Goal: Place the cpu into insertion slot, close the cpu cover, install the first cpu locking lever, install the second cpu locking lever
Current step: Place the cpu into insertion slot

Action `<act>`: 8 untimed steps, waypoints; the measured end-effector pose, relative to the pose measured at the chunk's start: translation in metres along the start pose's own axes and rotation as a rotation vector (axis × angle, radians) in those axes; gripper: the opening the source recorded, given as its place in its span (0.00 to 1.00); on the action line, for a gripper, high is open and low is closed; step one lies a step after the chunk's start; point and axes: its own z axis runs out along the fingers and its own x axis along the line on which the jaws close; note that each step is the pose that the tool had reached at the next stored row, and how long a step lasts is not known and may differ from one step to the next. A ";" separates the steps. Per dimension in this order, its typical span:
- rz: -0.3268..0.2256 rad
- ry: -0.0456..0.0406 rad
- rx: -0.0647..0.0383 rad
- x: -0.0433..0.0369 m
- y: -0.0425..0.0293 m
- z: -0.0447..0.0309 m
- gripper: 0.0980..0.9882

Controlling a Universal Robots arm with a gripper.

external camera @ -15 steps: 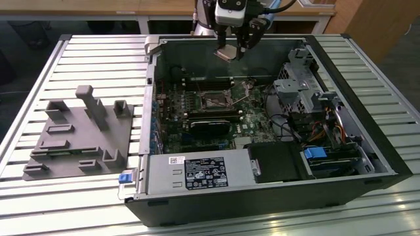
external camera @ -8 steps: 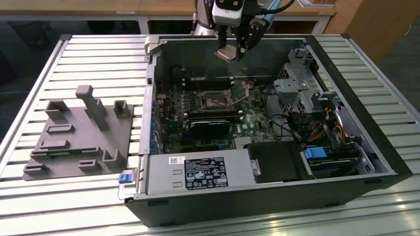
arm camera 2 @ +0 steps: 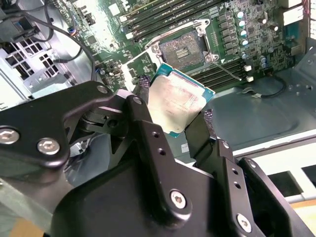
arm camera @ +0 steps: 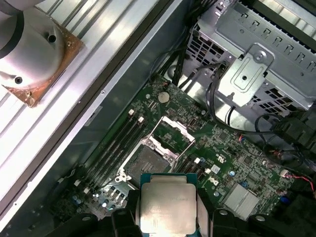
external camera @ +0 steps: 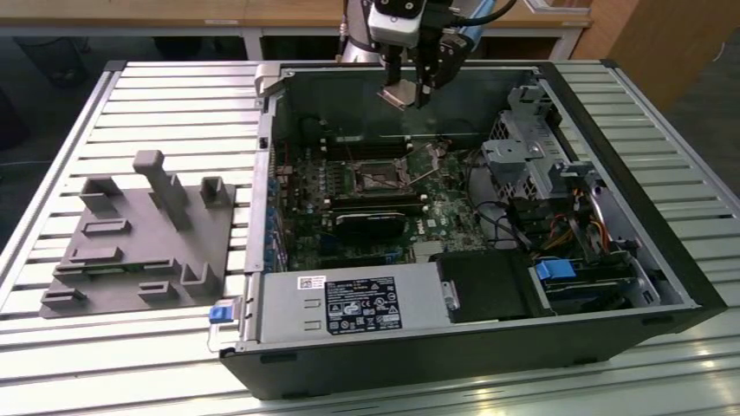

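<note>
My jaws are clamped on the cpu [arm camera 2: 180, 101], high above the open insertion slot [arm camera 2: 183, 49], which lies below, away from the counter's [external camera: 151, 113] arm-side edge.

Arm [external camera: 391, 24] hung in from top of exterior view, wrist pointing steeply down. Gripper [external camera: 411, 94] was up in air, touching nothing beneath. Two black fingers [arm camera 2: 148, 131] were clamped on opposite edges of cpu [arm camera 2: 178, 98]. Chip sat between tips, a bit tilted, metal face toward both wrist cameras.
</note>
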 end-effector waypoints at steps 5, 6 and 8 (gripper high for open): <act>0.032 -0.0028 -0.001 0.0000 -0.0001 0.0006 0.50; 0.038 -0.0033 -0.001 0.0000 -0.0001 0.0007 0.50; 0.051 -0.0044 -0.001 0.0000 -0.0001 0.0010 0.50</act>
